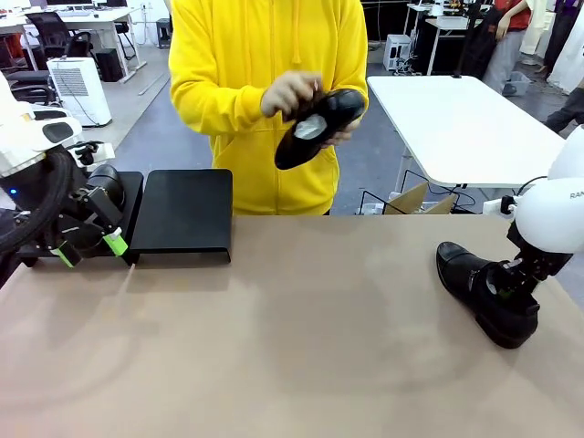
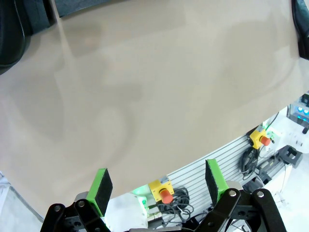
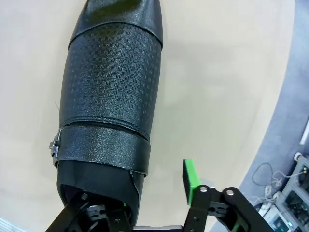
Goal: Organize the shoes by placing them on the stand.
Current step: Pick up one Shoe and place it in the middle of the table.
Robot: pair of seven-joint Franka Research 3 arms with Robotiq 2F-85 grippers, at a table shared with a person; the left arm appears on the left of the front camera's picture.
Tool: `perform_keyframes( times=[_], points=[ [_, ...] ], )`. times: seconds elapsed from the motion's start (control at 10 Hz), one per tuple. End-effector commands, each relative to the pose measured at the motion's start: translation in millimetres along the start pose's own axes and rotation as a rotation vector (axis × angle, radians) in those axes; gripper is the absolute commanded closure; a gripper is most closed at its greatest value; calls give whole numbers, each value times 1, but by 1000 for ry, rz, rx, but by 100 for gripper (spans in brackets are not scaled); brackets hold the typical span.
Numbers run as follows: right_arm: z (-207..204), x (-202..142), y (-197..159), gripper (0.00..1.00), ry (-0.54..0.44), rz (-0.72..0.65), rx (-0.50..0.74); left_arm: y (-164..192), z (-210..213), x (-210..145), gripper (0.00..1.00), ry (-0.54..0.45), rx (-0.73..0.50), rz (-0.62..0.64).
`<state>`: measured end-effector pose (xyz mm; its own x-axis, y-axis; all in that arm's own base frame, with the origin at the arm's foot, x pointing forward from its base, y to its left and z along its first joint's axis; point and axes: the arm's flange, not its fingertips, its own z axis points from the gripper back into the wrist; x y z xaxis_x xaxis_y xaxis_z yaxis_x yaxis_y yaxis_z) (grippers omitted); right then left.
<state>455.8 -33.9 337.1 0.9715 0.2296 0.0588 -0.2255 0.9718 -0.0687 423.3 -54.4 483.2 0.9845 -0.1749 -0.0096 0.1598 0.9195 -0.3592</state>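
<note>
The right hand [image 1: 502, 284] straddles the heel collar of a black shoe [image 1: 482, 288] lying at the right end of the desk [image 1: 292, 356]. One finger goes down into the opening. The outer pad [image 3: 190, 178] stands off the leather, so nothing is clamped yet. The inner finger is hidden, so its contact is probably loose too.

A pinch on that one thin wall could let the glossy shoe tip toe-down or slip out on lifting.

The stand [image 1: 182, 214] sits well apart at the far left and has a black shoe on its left platform; only the right platform is bare. The left hand [image 1: 89, 248] hangs released in front of its left platform, blocking that side. The person's hand [image 1: 292, 91] holds another shoe [image 1: 319, 126] above the far edge.
</note>
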Motion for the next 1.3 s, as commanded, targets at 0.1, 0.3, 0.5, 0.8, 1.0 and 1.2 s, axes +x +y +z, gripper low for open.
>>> perform_keyframes(
  times=[0.1, 0.3, 0.5, 0.8, 1.0, 1.2],
  points=[
    [1, -1, -7, 100, -18, 16, 17, 1, 1, -2, 0, -1, -7, -3],
    [5, -2, -8, 100, -24, 5, 19, 1, 1, -2, 0, -1, -7, -3],
    [46, -11, 10, 100, -72, -109, 59, 1, 1, -2, 0, -1, -7, -3],
    [110, -30, 59, 100, -261, -113, 113, 1, 1, -2, 0, -1, -7, -3],
    [139, -38, 100, 100, -302, -74, 209, 1, 1, -2, 0, -1, -7, -3],
    [149, -39, 162, 100, -238, -88, 251, 1, 1, -2, 0, -1, -7, -3]
  ],
)
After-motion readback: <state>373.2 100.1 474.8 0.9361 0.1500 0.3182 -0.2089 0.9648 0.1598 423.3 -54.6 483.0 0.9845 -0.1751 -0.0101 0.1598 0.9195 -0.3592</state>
